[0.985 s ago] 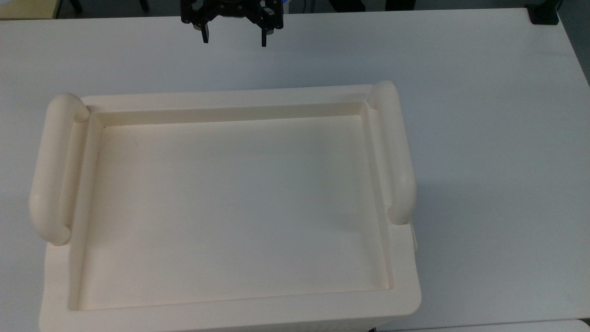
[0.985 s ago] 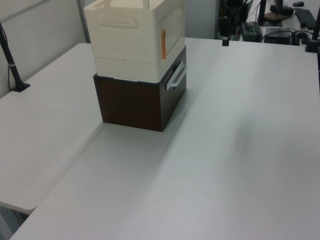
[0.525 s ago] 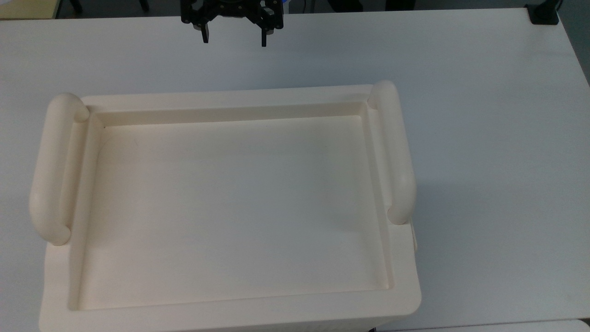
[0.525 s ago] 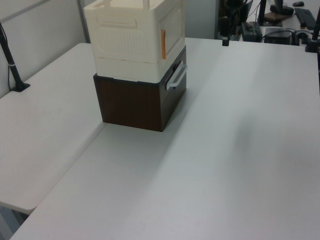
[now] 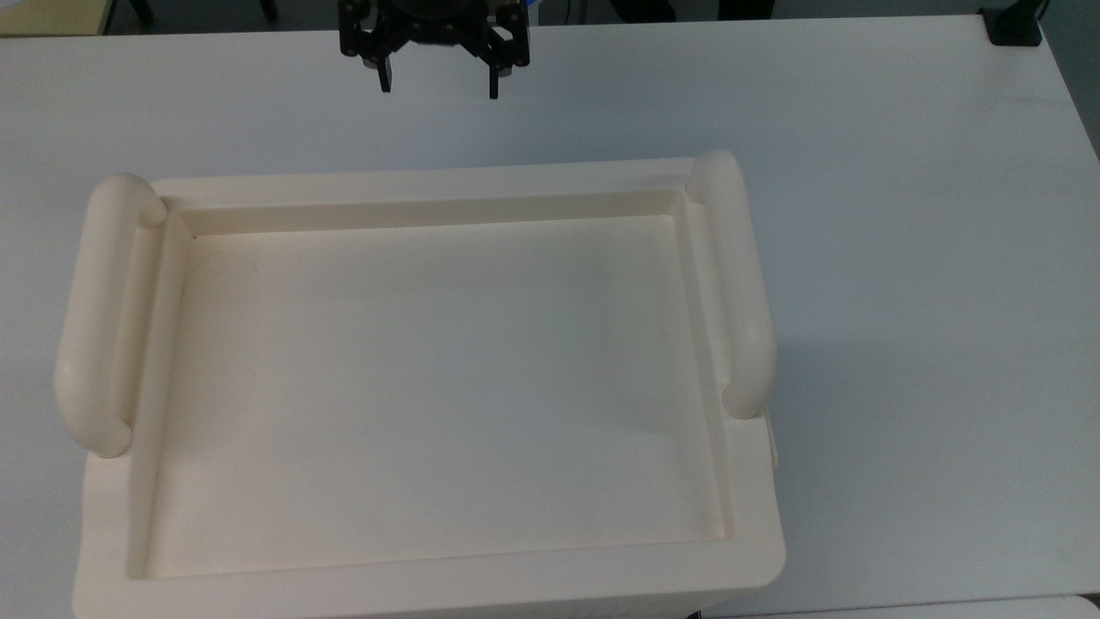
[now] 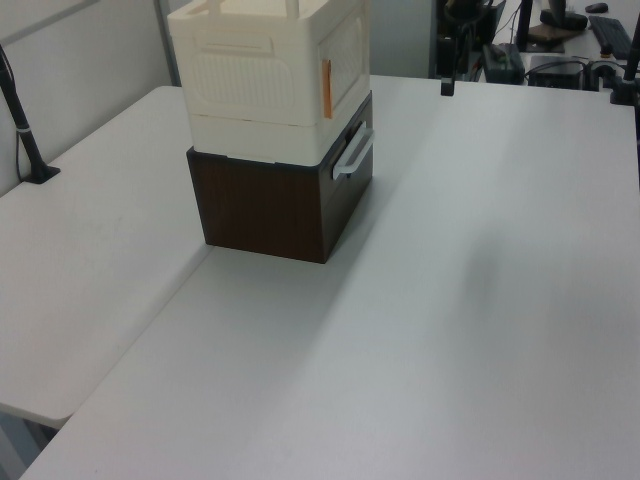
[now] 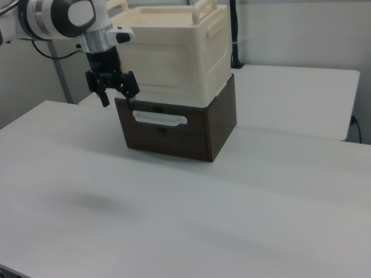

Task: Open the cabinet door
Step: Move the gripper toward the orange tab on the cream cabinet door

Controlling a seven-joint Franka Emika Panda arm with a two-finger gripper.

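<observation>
The cream cabinet (image 7: 174, 58) stands on a dark brown drawer box (image 7: 179, 130). Its cabinet door (image 7: 165, 69) is the flat cream panel on the front face, lying flush and shut; in the left view the cabinet door (image 6: 346, 45) faces right. My black gripper (image 7: 117, 98) hangs open just in front of that face, near the seam between cabinet and drawer box, with nothing between its fingers. In the top view my gripper (image 5: 438, 86) sits beyond the cabinet's far edge, above the recessed tray top (image 5: 430, 378). A dark fingertip (image 6: 447, 87) appears in the left view.
Rounded tubular handles (image 5: 94, 318) (image 5: 739, 284) flank the tray top. The drawer box has a white bar handle (image 7: 159, 119). A black clamp post (image 6: 30, 150) stands at the left view's left, and desk clutter (image 6: 560, 40) lies behind. White table (image 6: 450, 320) spreads all round.
In the top view the open gripper has shifted slightly down the picture, nearer the cabinet's far edge. The cabinet and its door have not moved.
</observation>
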